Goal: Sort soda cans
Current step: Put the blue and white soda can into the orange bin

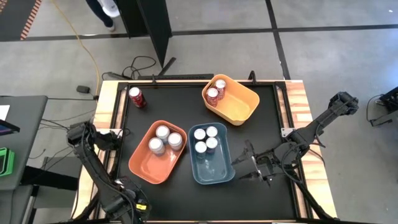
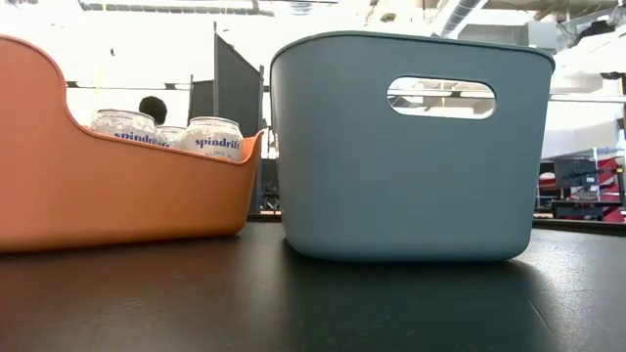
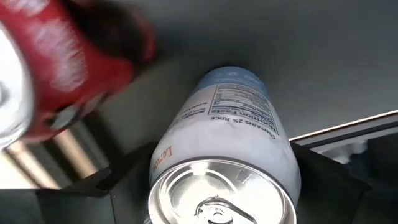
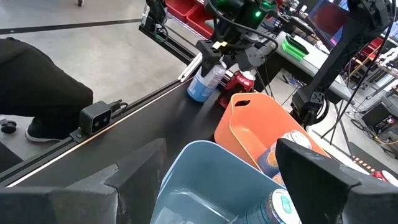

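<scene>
My left gripper [image 4: 214,59] is at the table's near left corner, shut on a silver-white soda can [image 3: 227,146] with a pale blue band. A red can [image 3: 68,68] stands right beside it. My right gripper [image 1: 244,167] hangs open just right of the blue bin [image 1: 211,168], touching nothing. The blue bin holds several cans [image 1: 206,139]. Three silver cans [image 1: 165,139] stand in the orange bin [image 1: 149,165]. Two red cans [image 1: 214,93] stand in the yellow bin [image 1: 239,106]. Another red can [image 1: 137,98] stands alone on the table near the far left corner. My left gripper pinches the silver-white can between its two fingers, on the can's side wall near the silver top [image 3: 217,193]. The fingers come from above and lie along the can. The can is tilted slightly [image 4: 200,84]; whether its base is on the table, I cannot tell.
The three bins stand in the middle of the black table: orange left [image 2: 117,196], blue centre [image 2: 411,156], yellow toward the far edge. Bare table [image 1: 267,134] lies right of the blue bin. Wooden strips border the table's left and right sides. A person's legs [image 1: 106,12] show beyond the far edge.
</scene>
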`<state>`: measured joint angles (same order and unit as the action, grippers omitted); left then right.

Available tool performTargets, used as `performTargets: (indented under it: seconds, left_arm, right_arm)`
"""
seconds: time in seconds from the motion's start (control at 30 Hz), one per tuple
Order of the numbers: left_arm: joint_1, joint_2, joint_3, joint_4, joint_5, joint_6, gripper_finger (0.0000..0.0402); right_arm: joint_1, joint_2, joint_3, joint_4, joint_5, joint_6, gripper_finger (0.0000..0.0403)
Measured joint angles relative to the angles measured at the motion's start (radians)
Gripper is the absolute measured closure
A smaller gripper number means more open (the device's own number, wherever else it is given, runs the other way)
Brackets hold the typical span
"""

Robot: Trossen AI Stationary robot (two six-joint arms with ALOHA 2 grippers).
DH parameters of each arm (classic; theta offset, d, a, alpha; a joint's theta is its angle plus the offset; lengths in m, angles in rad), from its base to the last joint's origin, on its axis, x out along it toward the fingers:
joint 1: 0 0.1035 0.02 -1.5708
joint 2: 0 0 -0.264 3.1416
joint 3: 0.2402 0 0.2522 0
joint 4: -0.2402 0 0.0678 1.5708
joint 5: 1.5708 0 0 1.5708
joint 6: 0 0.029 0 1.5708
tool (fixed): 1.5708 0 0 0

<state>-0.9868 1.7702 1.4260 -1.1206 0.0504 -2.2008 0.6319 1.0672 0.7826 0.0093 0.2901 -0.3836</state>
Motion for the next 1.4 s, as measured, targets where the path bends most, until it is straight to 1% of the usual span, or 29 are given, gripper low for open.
performTargets:
  seconds: [0.13,0.2,0.43,0.6,0.77,0.9,1.07,1.4]
  left_arm:
    - [0.024,0.001,0.009,-0.005,-0.046,0.036,0.0094]
    - [0.038,0.002,0.013,-0.009,-0.052,0.061,0.0094]
    - [0.088,0.002,0.017,-0.013,-0.044,0.147,0.0094]
    - [0.126,0.002,0.016,-0.043,-0.033,0.181,0.0095]
    - [0.168,0.002,0.014,-0.035,-0.029,0.233,0.0095]
    - [0.196,0.002,0.025,-0.055,-0.005,0.266,0.0095]
    - [0.205,0.001,0.08,-0.122,0.005,0.276,0.0095]
    - [0.213,0.0,0.268,-0.311,-0.008,0.267,0.0095]
  right_arm:
    - [0.0,0.0,0.0,0.0,0.0,0.0,0.008]
    - [0.0,0.0,0.0,0.0,0.0,0.0,0.008]
    - [0.0,0.0,0.0,0.0,0.0,0.0,0.008]
    - [0.0,0.0,0.0,0.0,0.0,0.0,0.008]
    - [0.0,0.0,0.0,0.0,0.0,0.0,0.008]
    - [0.0,0.0,0.0,-0.001,0.0,0.0,0.008]
    - [0.0,0.0,0.0,-0.001,0.0,0.0,0.008]
    - [0.0,0.0,0.0,-0.001,0.0,-0.001,0.008]
